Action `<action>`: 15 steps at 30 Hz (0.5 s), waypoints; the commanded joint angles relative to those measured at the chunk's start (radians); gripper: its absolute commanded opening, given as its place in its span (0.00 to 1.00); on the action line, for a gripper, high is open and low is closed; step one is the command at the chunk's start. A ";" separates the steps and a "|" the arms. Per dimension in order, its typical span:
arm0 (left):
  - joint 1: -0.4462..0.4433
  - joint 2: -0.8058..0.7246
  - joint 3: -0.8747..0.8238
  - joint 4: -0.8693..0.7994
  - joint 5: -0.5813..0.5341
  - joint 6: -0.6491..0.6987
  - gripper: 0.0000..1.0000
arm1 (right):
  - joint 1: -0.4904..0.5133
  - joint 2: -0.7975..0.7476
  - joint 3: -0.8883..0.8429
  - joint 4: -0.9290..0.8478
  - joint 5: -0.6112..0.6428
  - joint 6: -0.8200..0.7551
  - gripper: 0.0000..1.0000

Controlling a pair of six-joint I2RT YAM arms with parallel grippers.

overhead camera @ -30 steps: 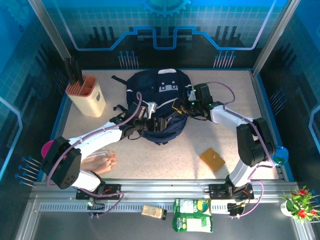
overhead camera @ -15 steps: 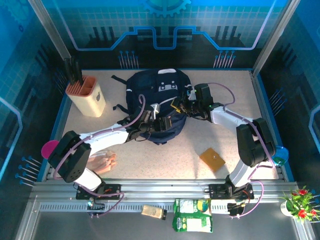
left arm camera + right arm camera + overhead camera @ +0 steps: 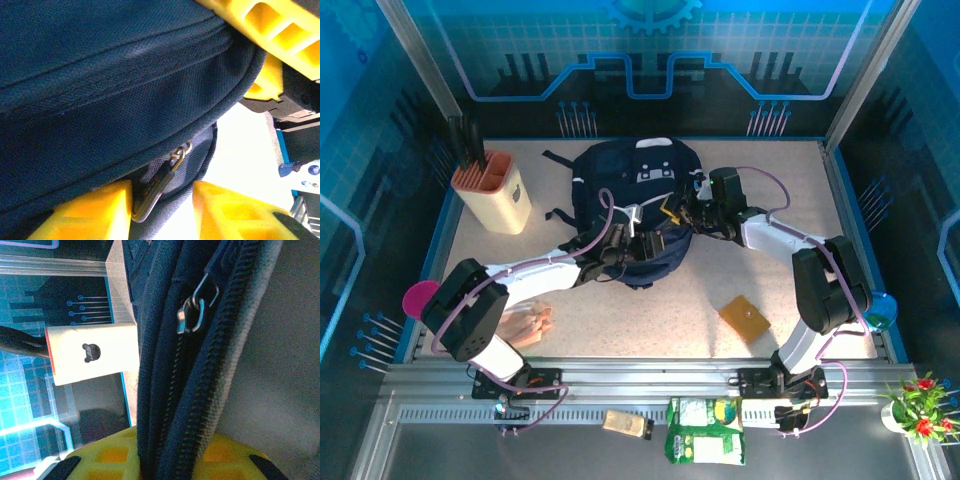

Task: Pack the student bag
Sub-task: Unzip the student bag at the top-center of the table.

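Left arm: now further right than a second ago, at the student bag's (image 3: 638, 170) near edge.
Left end effector (image 3: 161, 205): fingers apart, straddling the zipper pull (image 3: 156, 187), which points down between them.
Right end effector (image 3: 165, 460): clamped on the zippered edge.
Student bag: centre-back of the surface (image 3: 620, 310), contents hidden.
Holder (image 3: 492, 190): upper left, dark handles inside.

Place: robot lab test cell.
Frame: aluminium extrusion posts (image 3: 415, 70), with a slotted rail (image 3: 640, 385) along the near edge.
Walls: blue panels (image 3: 650, 40) printed with circuit traces and a gear.
Rig: left arm (image 3: 530, 270) and right arm (image 3: 775, 235), both cabled and bolted to the rail.
Work surface: speckled bench (image 3: 650, 310), boxed in by the panels.
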 commanded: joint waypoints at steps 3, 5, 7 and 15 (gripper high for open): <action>-0.003 -0.027 -0.007 0.058 -0.053 0.019 0.31 | 0.020 -0.051 -0.008 0.059 -0.067 0.004 0.20; -0.004 -0.022 -0.007 0.066 -0.058 0.018 0.28 | 0.021 -0.053 -0.010 0.057 -0.064 0.003 0.19; -0.004 -0.019 0.002 0.047 -0.077 0.021 0.25 | 0.021 -0.054 -0.012 0.057 -0.063 0.002 0.19; -0.004 -0.021 0.033 -0.078 -0.138 0.063 0.10 | 0.011 -0.061 -0.021 0.051 -0.054 -0.007 0.19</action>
